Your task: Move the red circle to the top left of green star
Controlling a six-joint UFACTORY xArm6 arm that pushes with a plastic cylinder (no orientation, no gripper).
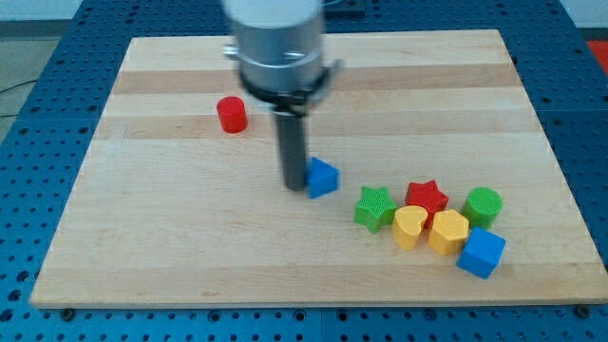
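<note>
The red circle [231, 114] stands on the wooden board toward the view's upper left. The green star [375, 208] lies to the view's lower right, at the left end of a cluster of blocks. My tip [294, 187] is down on the board between them, right against the left side of a blue triangle-like block [323, 178]. The tip is below and to the right of the red circle and left of the green star.
Beside the green star lie a red star [427, 197], a yellow heart [409, 226], a yellow hexagon [448, 232], a green circle [483, 205] and a blue cube [482, 253]. The board [171, 237] rests on a blue perforated table.
</note>
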